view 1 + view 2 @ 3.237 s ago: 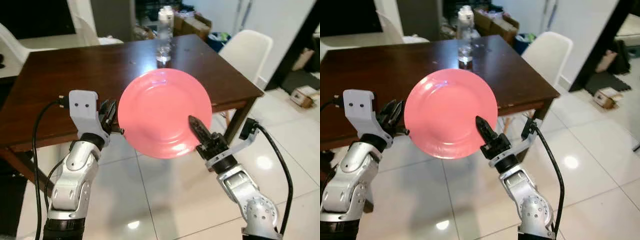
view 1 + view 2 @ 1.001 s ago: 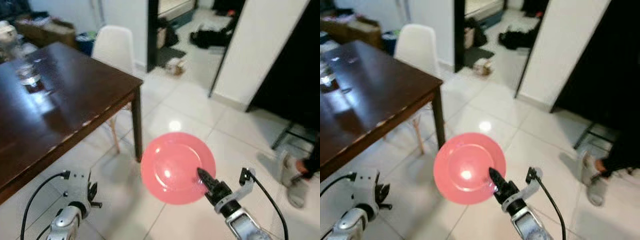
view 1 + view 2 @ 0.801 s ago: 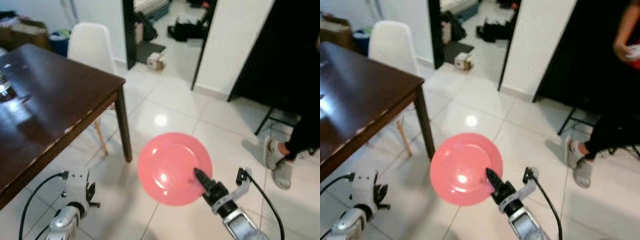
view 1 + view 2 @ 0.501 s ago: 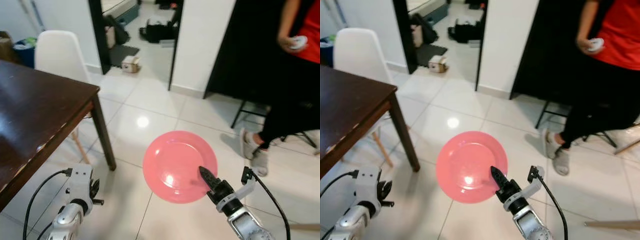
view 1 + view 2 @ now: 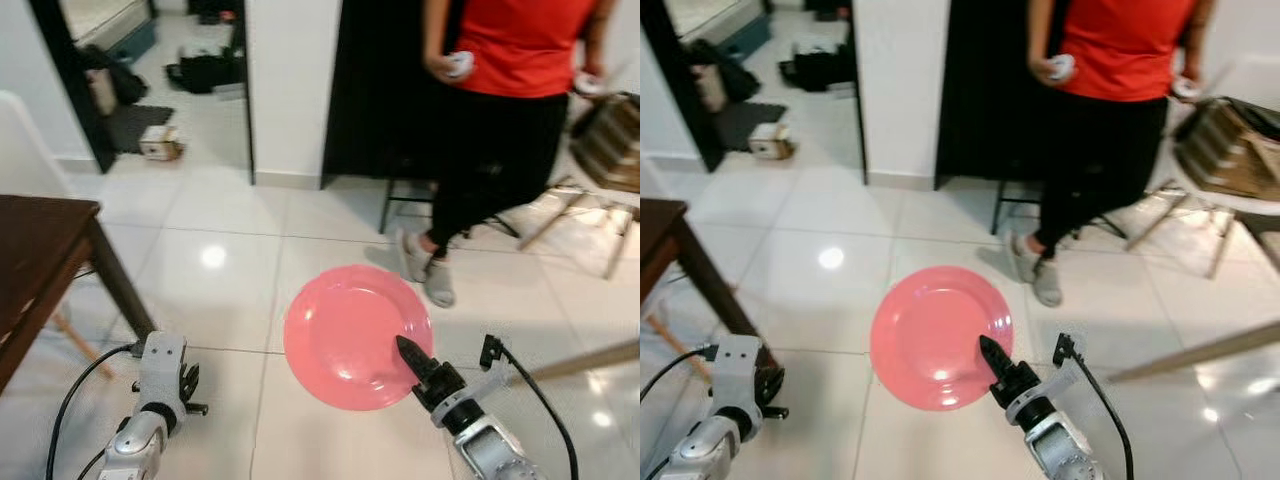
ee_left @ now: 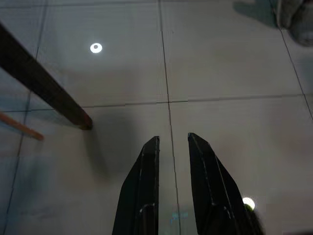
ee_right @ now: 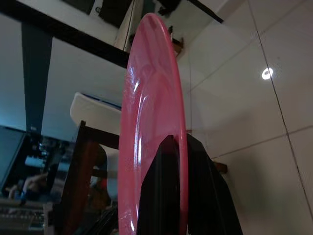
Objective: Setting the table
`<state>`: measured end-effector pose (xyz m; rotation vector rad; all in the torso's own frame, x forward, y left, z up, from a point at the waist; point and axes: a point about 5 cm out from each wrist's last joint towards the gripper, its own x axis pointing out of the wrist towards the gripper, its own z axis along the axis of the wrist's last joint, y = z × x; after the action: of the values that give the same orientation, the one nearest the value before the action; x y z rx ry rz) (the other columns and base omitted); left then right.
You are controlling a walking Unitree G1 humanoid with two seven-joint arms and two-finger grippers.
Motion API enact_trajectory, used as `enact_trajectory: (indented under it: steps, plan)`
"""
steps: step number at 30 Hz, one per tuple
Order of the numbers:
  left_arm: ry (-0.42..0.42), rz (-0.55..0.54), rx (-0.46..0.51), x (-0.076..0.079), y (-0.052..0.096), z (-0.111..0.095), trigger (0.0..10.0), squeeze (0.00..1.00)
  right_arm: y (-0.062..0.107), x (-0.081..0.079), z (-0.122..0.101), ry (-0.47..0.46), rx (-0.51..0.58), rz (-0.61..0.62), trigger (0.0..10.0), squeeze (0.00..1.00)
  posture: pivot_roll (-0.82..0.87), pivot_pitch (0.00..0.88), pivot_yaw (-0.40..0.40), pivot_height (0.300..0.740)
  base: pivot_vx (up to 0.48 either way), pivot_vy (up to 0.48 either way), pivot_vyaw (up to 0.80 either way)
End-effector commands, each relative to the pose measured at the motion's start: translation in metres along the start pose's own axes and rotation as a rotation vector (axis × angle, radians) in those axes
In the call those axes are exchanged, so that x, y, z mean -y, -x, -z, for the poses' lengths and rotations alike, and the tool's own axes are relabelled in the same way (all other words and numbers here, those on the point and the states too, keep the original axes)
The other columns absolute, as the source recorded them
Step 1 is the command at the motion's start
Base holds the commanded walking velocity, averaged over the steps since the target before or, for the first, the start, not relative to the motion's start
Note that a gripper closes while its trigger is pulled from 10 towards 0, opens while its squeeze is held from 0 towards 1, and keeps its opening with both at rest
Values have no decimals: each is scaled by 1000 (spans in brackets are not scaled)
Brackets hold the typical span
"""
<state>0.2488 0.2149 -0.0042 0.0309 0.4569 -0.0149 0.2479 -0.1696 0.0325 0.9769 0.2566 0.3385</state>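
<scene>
A round pink plate (image 5: 350, 335) is held upright over the white tiled floor. My right gripper (image 5: 405, 352) is shut on its lower right rim. In the right wrist view the plate (image 7: 146, 122) shows edge-on, pinched between the two black fingers (image 7: 161, 196). My left gripper (image 5: 190, 388) hangs low at the left, away from the plate. In the left wrist view it (image 6: 172, 141) points down at the tiles, open with a narrow gap and nothing between the fingers. A corner of the dark wooden table (image 5: 35, 265) shows at the far left.
A person in a red shirt and black trousers (image 5: 500, 100) stands close ahead to the right, a small white object in each hand. A table leg (image 6: 44, 85) is near my left gripper. A white chair with something brown on it and a pale furniture leg are at the right. An open doorway (image 5: 130, 80) is behind.
The view has swung right, so the table has slid off to the left and the person has come into view. The plate stays in my right gripper; my left gripper has left its rim and dropped.
</scene>
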Motion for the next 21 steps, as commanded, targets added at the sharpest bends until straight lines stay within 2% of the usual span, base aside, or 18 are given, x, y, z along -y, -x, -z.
enact_trajectory:
  steps: [1, 21]
  plan:
    - [-7, -1, -15, 0, 1, 5, 10000, 0, 2, 2, -1, 5, -7, 3, 10000, 0, -48, 11, 63, 740, 0, 0, -775]
    - [-5, -2, -13, 0, 1, 5, 10000, 0, 2, 2, 0, 4, -15, -1, 10000, 0, -47, 13, 63, 740, 0, 0, -776]
